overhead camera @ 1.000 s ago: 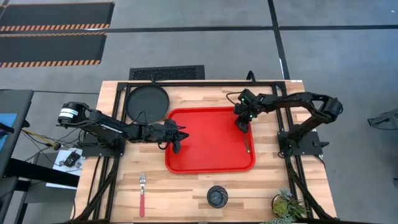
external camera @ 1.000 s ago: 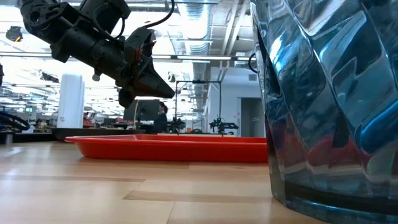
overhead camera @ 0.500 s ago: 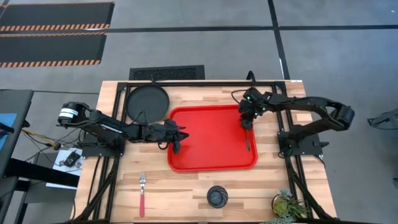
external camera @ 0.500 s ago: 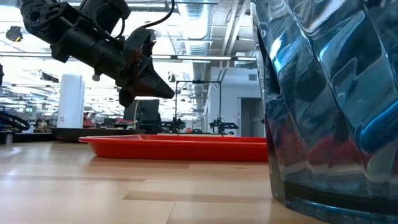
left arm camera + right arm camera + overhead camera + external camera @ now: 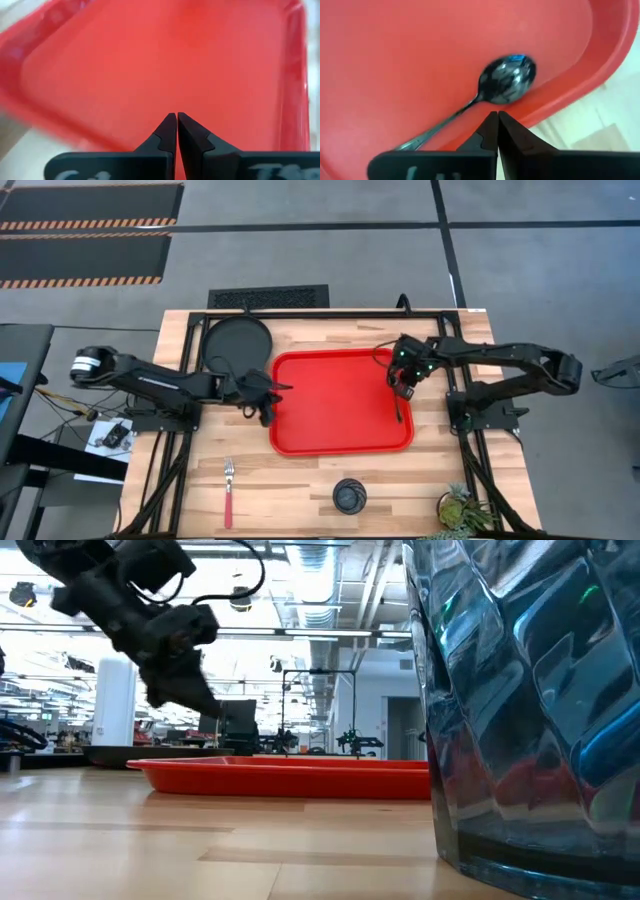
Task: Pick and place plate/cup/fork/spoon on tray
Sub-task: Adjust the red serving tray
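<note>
Right hand (image 5: 497, 117) closed, empty, above spoon (image 5: 490, 92).

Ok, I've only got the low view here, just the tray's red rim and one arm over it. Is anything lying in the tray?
Observer: Yes. The spoon lies in the tray, close along its right rim.
Operator: Is the right tool holding it?
Observer: No. The right tool is shut on nothing, over the tray near the spoon.
Operator: And what's not in the tray?
Observer: The plate, the fork and the cup are all on the table outside the tray: the plate off its far left corner, the fork and cup on the near side.
</note>
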`<state>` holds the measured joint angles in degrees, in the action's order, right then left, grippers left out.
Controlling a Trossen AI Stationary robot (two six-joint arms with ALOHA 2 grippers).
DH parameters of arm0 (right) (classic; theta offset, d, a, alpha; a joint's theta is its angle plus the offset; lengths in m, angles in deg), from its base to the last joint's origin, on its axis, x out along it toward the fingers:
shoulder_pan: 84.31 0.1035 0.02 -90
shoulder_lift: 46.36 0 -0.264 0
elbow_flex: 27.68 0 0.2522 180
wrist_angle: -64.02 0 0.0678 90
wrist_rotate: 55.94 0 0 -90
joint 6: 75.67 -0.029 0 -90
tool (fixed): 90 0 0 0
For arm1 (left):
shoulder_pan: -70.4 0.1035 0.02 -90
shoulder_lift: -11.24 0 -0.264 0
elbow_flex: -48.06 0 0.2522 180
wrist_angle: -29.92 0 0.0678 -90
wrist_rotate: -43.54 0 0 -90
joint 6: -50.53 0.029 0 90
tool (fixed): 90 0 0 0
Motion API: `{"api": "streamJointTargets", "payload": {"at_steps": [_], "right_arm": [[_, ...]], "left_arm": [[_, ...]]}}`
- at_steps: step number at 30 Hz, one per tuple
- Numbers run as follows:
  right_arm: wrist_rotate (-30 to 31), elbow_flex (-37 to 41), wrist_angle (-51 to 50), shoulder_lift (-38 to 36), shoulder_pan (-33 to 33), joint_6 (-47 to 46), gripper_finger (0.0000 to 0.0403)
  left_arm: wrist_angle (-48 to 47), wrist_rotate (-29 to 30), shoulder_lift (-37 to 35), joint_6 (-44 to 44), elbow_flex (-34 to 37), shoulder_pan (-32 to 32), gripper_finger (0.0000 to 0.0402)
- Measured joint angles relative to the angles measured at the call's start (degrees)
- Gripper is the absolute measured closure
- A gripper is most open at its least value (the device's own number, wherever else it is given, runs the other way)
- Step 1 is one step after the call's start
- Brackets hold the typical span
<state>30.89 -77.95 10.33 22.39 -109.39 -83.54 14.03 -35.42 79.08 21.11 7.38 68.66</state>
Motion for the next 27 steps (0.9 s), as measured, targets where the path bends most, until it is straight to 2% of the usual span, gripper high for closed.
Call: {"api": "streamJointTargets", "payload": {"at_steps": [4,7,13,19,27], "right_arm": [[1.87,-0.17,-3.52,0.77,2.69,-4.98,0.0385],[4.10,-0.56,-5.81,0.86,3.78,-9.22,0.0393],[7.82,-0.55,-13.62,0.88,3.78,-18.43,0.0388],[6.65,0.91,-12.96,1.16,4.20,-23.98,0.0390],[2.90,1.14,-7.98,5.72,8.14,-25.32,0.0388]], "left_arm": [[-12.42,0.19,-3.74,-3.85,0.00,-0.22,0.0400],[-16.08,0.48,-3.46,-5.48,0.02,-0.20,0.0401],[-17.47,2.33,0.41,-8.38,0.02,-0.20,0.0401],[-18.20,3.63,4.65,-11.85,0.02,-0.20,0.0401],[-16.04,4.62,6.40,-12.22,0.02,0.26,0.0401]]}}
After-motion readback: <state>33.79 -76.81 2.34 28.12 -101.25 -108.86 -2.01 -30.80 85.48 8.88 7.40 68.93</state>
